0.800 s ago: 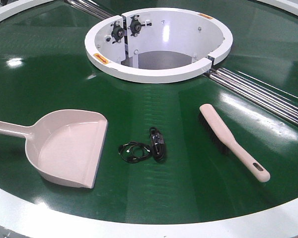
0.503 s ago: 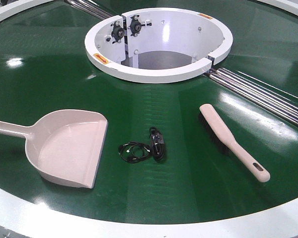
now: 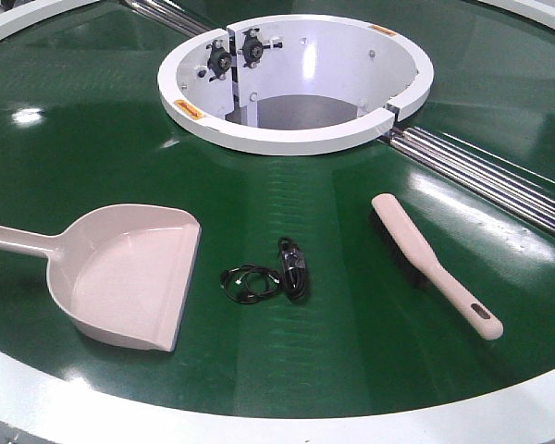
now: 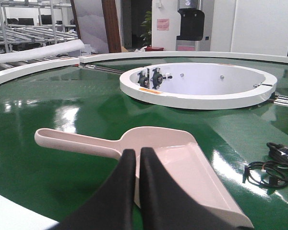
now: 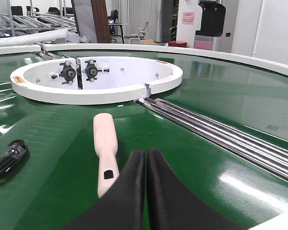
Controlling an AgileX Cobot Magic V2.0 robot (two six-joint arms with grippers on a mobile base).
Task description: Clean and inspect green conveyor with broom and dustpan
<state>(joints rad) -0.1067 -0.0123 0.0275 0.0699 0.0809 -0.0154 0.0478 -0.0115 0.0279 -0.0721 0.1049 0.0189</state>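
The green conveyor [image 3: 342, 314] fills the front view, its belt glossy. On its left lies the beige-pink dustpan [image 3: 129, 277], handle pointing left, mouth facing right. The broom [image 3: 430, 264] lies on the right, bristles down, slotted handle end toward me. In the left wrist view my left gripper [image 4: 138, 152] is shut on nothing, hovering just short of the dustpan [image 4: 182, 163]. The right gripper [image 5: 146, 153] is shut and empty in its wrist view, just right of the broom [image 5: 105, 146] handle. Neither gripper appears in the front view.
A black coiled cable with a plug [image 3: 273, 276] lies on the belt between dustpan and broom. The white central hub [image 3: 296, 83] opens behind them. Metal rollers [image 3: 481, 176] run from the hub to the right. The white outer rim [image 3: 259, 421] borders the near edge.
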